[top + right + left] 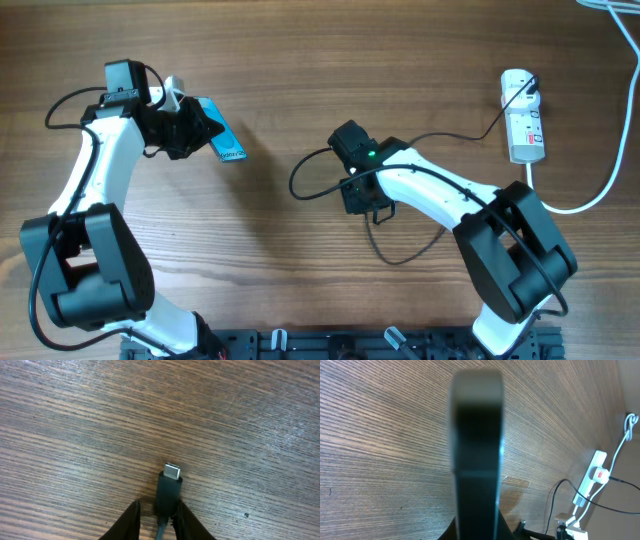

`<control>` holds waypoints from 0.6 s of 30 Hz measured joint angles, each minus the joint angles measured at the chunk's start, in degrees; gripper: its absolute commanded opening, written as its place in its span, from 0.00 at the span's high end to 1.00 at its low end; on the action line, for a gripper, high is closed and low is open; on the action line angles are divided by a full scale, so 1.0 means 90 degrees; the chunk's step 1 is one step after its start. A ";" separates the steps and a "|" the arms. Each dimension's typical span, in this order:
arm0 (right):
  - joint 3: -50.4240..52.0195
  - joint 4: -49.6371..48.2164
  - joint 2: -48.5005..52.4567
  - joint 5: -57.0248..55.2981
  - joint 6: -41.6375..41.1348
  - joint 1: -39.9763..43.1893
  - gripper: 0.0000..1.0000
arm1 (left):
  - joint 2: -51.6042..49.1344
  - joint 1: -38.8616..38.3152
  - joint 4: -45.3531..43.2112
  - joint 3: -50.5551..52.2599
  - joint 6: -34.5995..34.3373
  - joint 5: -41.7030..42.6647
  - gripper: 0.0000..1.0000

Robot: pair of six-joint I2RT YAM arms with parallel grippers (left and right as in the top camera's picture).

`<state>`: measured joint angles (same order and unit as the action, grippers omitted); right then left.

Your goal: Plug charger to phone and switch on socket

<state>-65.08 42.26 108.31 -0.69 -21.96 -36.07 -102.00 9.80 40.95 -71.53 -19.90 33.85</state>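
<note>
The phone [228,148] is held off the table in my left gripper [192,130], which is shut on it, with the teal screen tilted toward the right. In the left wrist view the phone [476,450] shows edge-on as a dark bar. The charger cable [293,182] loops across the table to my right gripper [356,196]. In the right wrist view the metal-tipped connector [169,487] lies between the fingers of my right gripper [158,505]; the right finger touches it and a gap shows at the left finger. The socket [524,125] lies at the far right.
The charger's white plug [530,97] sits in the socket. A thick white cord [600,190] runs from the socket toward the right edge. The socket also shows in the left wrist view [596,471]. The table is bare wood.
</note>
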 measured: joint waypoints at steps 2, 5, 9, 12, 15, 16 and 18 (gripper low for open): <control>-0.0005 0.0002 0.0002 -0.0027 -0.0002 0.0012 0.96 | 0.0000 0.0000 -0.0002 0.0000 0.0000 0.0000 0.96; -0.0019 -0.0027 0.0012 0.0058 -0.0012 0.0000 0.96 | 0.0000 0.0000 0.0000 0.0000 0.0000 0.0000 0.96; -0.0034 -0.0029 0.0015 0.0136 -0.0017 0.0007 0.96 | 0.0000 0.0000 0.0000 0.0000 0.0000 0.0000 0.96; -0.0036 -0.0301 0.0029 0.0418 -0.0015 0.0019 0.96 | 0.0000 0.0000 0.0000 0.0000 0.0000 0.0002 0.96; -0.0039 -0.0648 0.0061 0.0920 0.0075 0.0019 0.96 | 0.0000 0.0000 0.0000 0.0000 0.0000 0.0007 0.96; -0.0039 -0.0794 0.0073 0.1173 0.0121 0.0019 0.96 | 0.0000 0.0000 0.0000 0.0000 0.0000 0.0007 0.96; -0.0041 -0.1052 0.0075 0.1732 0.0284 0.0019 0.96 | 0.0000 0.0000 0.0000 0.0000 0.0000 0.0012 0.96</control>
<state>-65.45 32.80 108.99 14.90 -19.40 -35.90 -102.00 9.80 40.95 -71.53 -19.90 33.95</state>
